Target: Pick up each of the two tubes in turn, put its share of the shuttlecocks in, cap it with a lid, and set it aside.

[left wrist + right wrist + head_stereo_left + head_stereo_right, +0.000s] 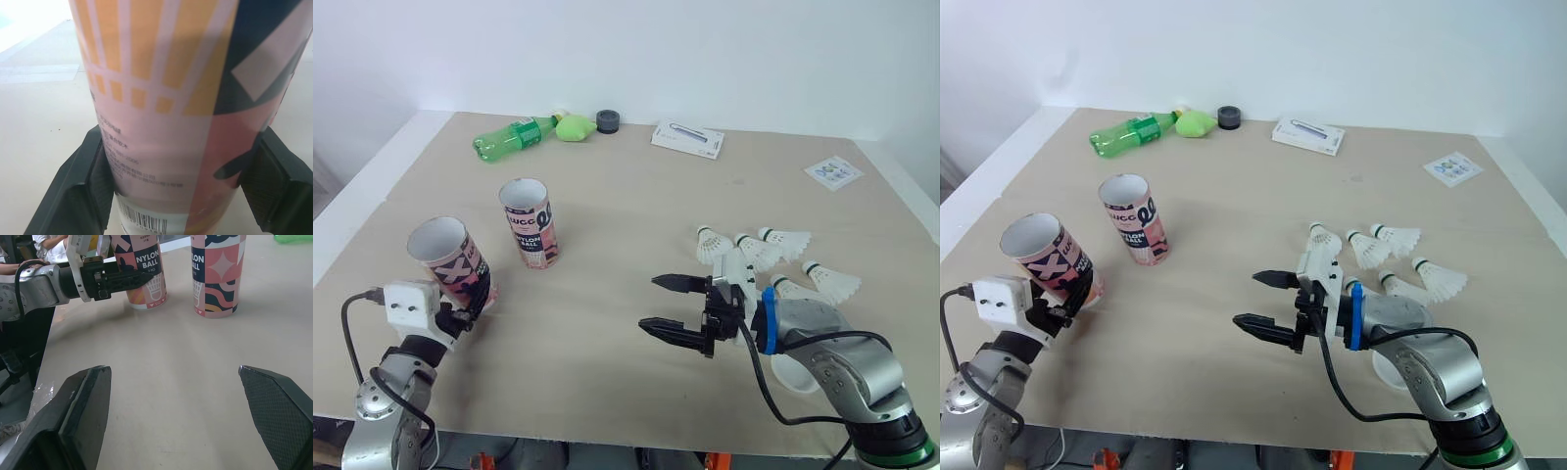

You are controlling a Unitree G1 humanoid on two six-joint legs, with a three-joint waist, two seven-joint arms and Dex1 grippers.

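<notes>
One tube (450, 259) is pinched in the left jaws, tilted, mouth open for loading; right jaws spread empty near the shuttlecocks (764, 250).

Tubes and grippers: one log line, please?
left gripper: shut on tilted tube | right gripper: open, empty | second tube: upright | shuttlecocks: on table

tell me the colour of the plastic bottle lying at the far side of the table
Translucent green. The plastic bottle shows best in the left eye view.
</notes>
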